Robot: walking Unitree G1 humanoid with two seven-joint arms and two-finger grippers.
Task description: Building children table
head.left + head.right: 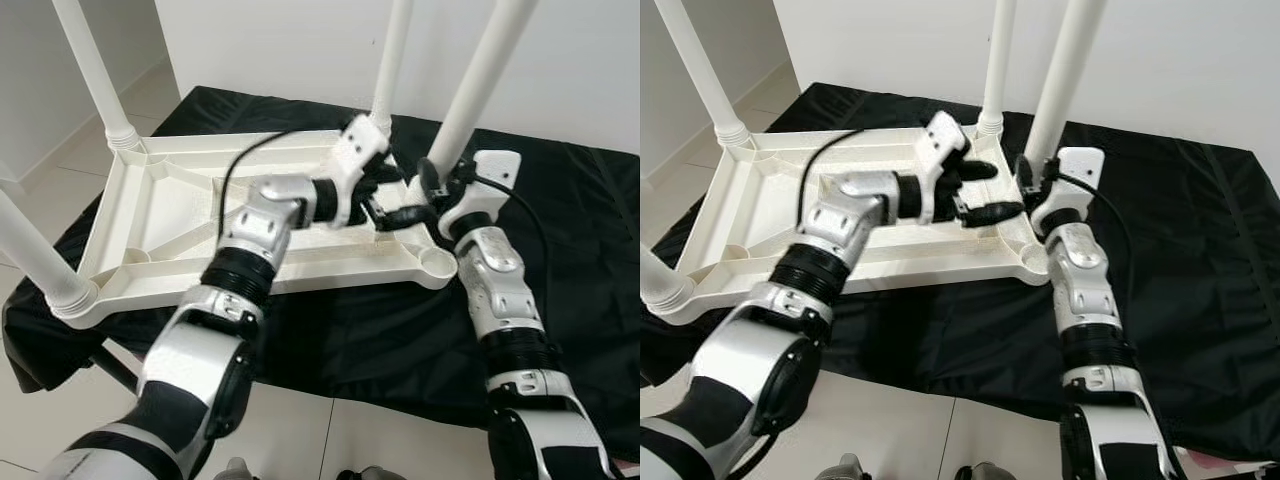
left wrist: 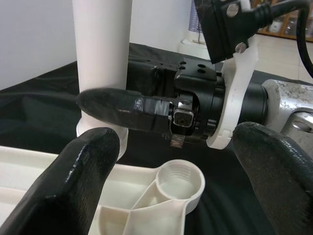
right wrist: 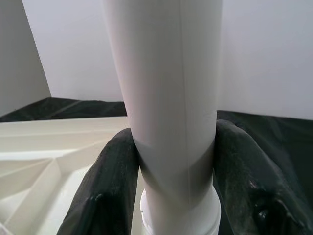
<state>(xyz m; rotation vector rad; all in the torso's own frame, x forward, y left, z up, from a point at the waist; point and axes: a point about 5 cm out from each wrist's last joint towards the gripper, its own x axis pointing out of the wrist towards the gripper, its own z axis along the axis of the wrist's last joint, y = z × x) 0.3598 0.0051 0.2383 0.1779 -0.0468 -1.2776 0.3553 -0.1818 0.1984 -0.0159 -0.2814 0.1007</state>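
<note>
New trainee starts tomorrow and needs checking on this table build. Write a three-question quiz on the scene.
1. True or false: the right gripper has its fingers shut round a white leg.
2. The upturned table top lies on: A) a black cloth; B) bare tiles; C) a wooden bench.
3. Is the socket at the table top's near right corner filled or empty?

Key: 1 true; 2 A; 3 empty.

We see a black cloth (image 1: 590,250) spread at centre, white wall (image 1: 300,50) at twelve o'clock, tiled floor (image 1: 380,440) at six
</note>
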